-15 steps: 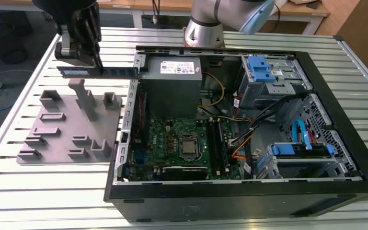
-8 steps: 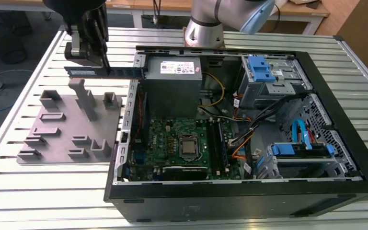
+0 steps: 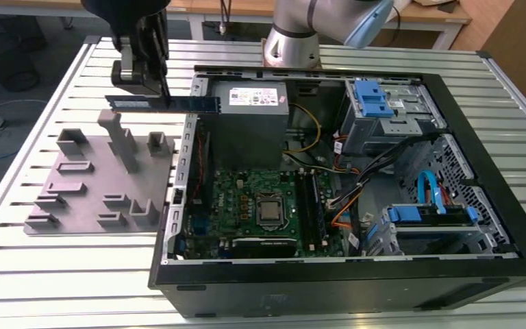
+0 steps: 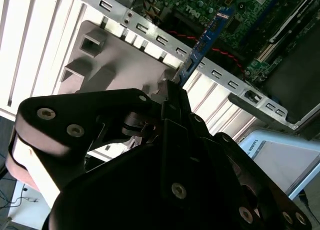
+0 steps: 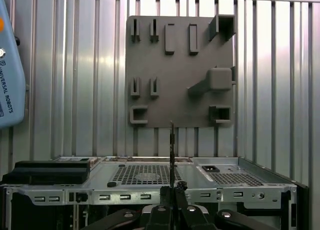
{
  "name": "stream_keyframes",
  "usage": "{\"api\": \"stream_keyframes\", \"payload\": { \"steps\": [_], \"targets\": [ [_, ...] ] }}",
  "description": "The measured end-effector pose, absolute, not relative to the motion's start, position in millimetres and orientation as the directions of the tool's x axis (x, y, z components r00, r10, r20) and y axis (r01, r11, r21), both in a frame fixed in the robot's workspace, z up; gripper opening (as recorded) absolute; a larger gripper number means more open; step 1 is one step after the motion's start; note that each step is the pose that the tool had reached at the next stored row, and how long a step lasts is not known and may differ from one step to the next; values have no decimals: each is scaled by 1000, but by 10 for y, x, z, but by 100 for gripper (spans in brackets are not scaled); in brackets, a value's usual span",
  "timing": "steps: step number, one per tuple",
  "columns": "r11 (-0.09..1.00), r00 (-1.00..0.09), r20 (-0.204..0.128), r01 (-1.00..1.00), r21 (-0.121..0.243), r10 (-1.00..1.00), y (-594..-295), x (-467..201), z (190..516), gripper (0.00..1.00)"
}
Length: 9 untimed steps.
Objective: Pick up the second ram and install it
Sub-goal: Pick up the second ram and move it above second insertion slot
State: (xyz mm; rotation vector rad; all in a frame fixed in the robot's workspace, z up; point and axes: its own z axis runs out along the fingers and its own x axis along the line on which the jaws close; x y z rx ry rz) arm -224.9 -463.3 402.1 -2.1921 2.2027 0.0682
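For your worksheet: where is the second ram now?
At the exterior view's left, the second ram hangs level in the pincer, above the grey tray beside the case.

I see the ram (image 3: 190, 103), a thin dark stick, pinched mid-length by the gripper (image 3: 159, 96), level and on edge, aloft above the case wall (image 3: 188, 164).

Surface (image 3: 62, 274): ribbed bare metal, shiny; tray (image 3: 90, 205): matt grey plastic, smooth; PC case (image 3: 336, 291): black ext., bare sheet metal int.; second ram (image 3: 194, 103): dark smooth board.
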Motion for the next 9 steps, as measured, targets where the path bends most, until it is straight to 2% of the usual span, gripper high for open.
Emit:
{"api": "stream_keyframes", "payload": {
  "steps": [9],
  "targets": [
    [5,-5,-55,-1000,9,-998,-4633,-2061,4019,14]
  ]
}}
